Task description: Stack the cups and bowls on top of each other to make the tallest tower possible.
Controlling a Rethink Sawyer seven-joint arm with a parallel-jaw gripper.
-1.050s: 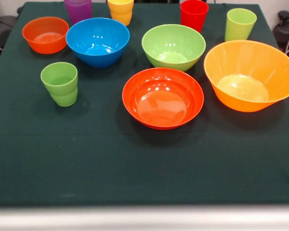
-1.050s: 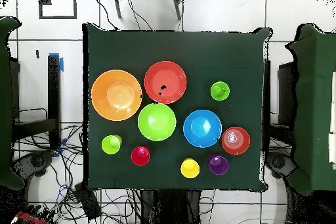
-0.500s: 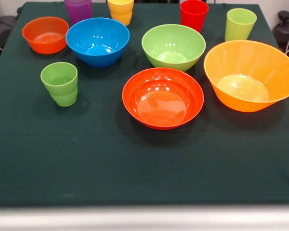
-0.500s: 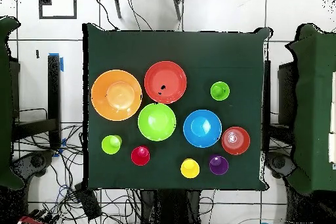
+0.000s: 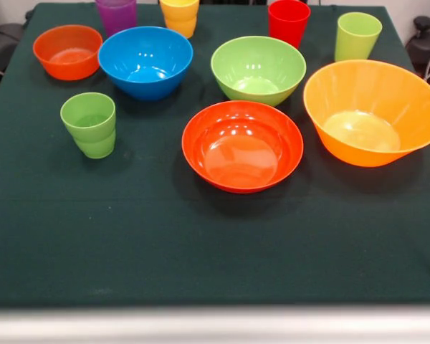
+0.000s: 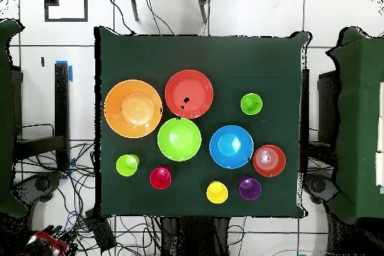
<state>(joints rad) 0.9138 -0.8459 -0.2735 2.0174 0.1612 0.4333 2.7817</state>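
Nothing on the table is moving since a second ago; I'm seeing bowls (image 5: 242,145) and cups (image 5: 90,124) unstacked, gripper out of view, state unknown.

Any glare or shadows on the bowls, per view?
Front view: white highlights speckle the inside of the red-orange bowl and the blue bowl; soft shadows fall toward the camera. Overhead view: the bowls look flat, almost no glare, no clear shadows on the cloth.

A lab: cloth-covered table (image 6: 199,50) over tiled floor (image 6: 255,9) (loose cables (image 6: 127,230) trailing).
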